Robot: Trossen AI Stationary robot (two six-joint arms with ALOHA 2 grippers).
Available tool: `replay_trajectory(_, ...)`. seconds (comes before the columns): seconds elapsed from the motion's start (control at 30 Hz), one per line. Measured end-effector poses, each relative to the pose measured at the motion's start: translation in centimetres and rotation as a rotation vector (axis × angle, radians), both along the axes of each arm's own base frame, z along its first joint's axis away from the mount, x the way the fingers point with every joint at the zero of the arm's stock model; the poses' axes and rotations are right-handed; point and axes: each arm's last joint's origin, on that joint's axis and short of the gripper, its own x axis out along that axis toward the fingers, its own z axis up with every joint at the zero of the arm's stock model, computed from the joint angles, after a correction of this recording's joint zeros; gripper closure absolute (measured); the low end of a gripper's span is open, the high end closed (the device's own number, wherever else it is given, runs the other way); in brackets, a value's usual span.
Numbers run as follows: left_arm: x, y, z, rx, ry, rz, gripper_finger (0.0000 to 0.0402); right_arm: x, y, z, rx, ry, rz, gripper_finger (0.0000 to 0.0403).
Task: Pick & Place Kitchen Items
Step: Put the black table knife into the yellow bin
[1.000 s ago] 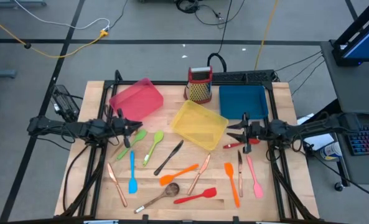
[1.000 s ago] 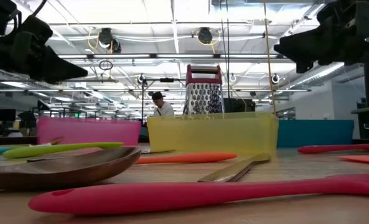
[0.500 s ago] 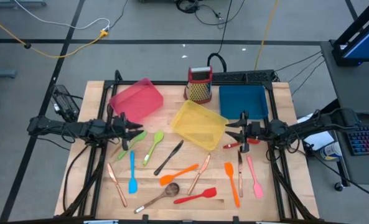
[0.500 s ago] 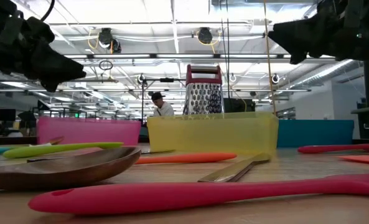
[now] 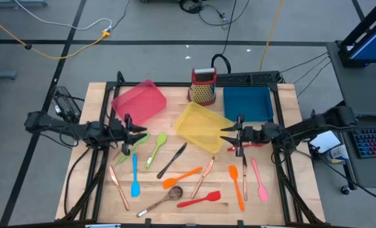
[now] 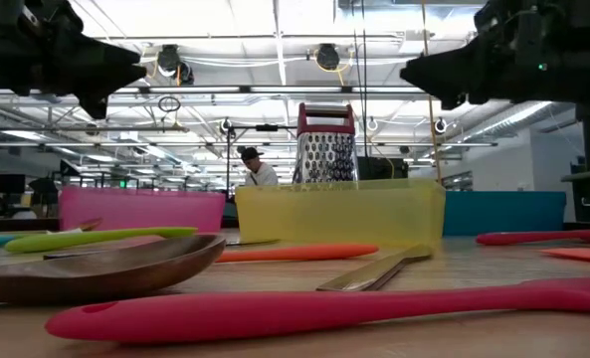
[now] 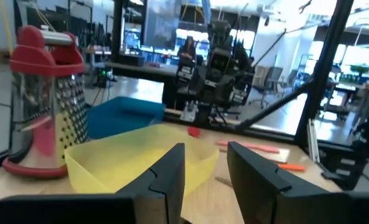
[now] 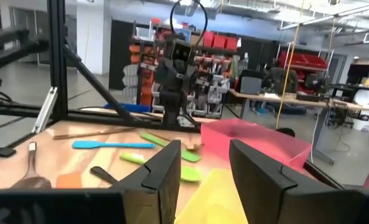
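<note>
Kitchen items (image 5: 175,174) on table, below both empty jaws.

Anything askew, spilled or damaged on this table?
Only the trays: the pink tray and yellow tray sit skewed, while the blue tray sits square. The utensils lie scattered flat; nothing looks spilled or broken.

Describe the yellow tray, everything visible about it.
The yellow tray is a translucent, plastic-looking rectangular bin with low walls, and looks empty. It sits upright and turned at an angle near the middle of the wooden table, between the pink tray and the blue tray, with the grater behind it. The right gripper hovers at its edge.
</note>
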Motion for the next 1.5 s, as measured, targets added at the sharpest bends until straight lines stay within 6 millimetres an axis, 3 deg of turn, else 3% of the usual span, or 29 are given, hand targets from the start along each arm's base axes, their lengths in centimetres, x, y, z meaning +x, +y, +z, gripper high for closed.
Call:
replay_trajectory(0.23, 3.0, -0.9, 1.2, 0.023, 0.121, -0.012, 0.0279, 1.3, 0.1, 0.0, -0.001, 0.025, 0.000, 0.0273)
replay_trajectory(0.6, 8.2, -3.4, 2.0, 0.007, 0.273, -0.029, 0.0279, 1.4, 0.1, -0.2, -0.002, 0.034, 0.000, 0.0273)
replay_trajectory(0.83, 10.7, -5.4, 0.4, -0.043, 0.369, 0.059, 0.0279, 1.4, 0.1, -0.2, -0.001, 0.035, 0.000, 0.0273)
replay_trajectory(1.23, 14.3, -10.2, -4.4, -0.029, 0.548, 0.085, 0.0279, 1.5, 0.1, -0.3, 0.104, 0.046, 0.015, 0.0273)
replay_trajectory(1.5, 15.0, -11.3, -6.8, -0.160, 0.615, 0.246, 0.0279, 1.5, 0.1, -0.3, 0.083, 0.046, 0.011, 0.0273)
